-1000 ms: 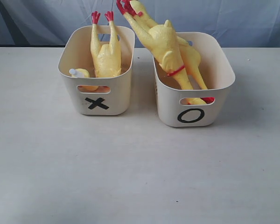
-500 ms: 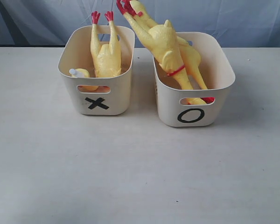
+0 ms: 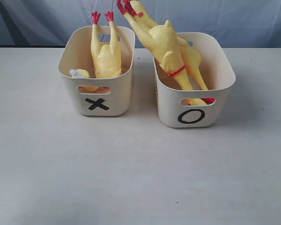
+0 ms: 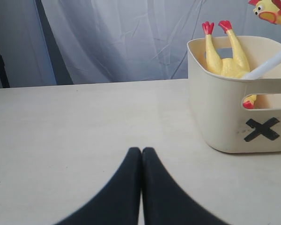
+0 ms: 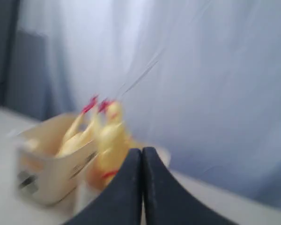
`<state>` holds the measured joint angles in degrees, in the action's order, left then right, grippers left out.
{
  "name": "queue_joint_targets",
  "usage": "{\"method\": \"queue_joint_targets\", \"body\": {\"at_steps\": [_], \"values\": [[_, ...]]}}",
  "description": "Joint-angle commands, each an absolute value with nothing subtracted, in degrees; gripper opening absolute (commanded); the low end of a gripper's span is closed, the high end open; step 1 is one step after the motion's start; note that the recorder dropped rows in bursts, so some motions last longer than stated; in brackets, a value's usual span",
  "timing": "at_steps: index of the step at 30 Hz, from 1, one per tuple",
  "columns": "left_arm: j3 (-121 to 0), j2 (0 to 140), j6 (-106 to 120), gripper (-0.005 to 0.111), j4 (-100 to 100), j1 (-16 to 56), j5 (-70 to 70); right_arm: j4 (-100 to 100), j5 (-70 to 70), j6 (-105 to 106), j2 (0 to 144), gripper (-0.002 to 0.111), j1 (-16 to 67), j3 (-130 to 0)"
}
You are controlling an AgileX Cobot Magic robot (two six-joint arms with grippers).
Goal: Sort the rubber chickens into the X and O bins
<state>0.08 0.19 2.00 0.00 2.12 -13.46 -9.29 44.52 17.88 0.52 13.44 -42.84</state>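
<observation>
**Item 1.** First rubber chicken: yellow, in the X bin, left of centre in the upper half of the exterior view. Body down inside, both red feet raised past the far rim

**Item 2.** White squeaker tube: pokes up at the near left corner of the same bin, beside a rounded yellow part. More yellow shows through the slot handle. Which chicken it belongs to cannot be told

**Item 3.** Second rubber chicken: in the O bin, right of centre. Lies slanted, head end down by the near wall, red neck band showing. Its red feet stick out over the far left corner, toward the top of the frame

**Item 4.** Third rubber chicken: same bin, beneath and to the right of the second, touching it, slanted the same way

**Item 5.** Bins: cream, rounded corners, side by side with a narrow gap. Each has a black mark under the near handle

**Item 6.** Left claw: black fingers pressed together, nothing between them, low over the bench, X bin near it

**Item 7.** Right claw: fingers together, empty. View blurred, bins and chickens beyond

**Item 8.** Curtain: blue-grey drape behind the bench
</observation>
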Motion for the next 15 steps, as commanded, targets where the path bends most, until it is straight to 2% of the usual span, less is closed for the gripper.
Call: {"method": "queue_joint_targets", "body": {"at_steps": [1,6,11,15], "values": [[0.0,0.0,1.66,0.0,0.0,2.35,-13.32,0.0,31.69,16.2,0.0,-0.001,-0.17,-42.37],[0.0,0.0,1.66,0.0,0.3,2.35,-13.32,1.18,28.85,4.36,0.0,-0.001,-6.34,-37.11],[0.0,0.0,1.66,0.0,0.3,2.35,-13.32,0.0,34.27,1.05,0.0,-0.001,-6.21,-30.86],[0.0,0.0,1.66,0.0,0.3,2.35,-13.32,-1.83,30.02,1.05,0.0,-0.001,-4.55,-22.33]]}}
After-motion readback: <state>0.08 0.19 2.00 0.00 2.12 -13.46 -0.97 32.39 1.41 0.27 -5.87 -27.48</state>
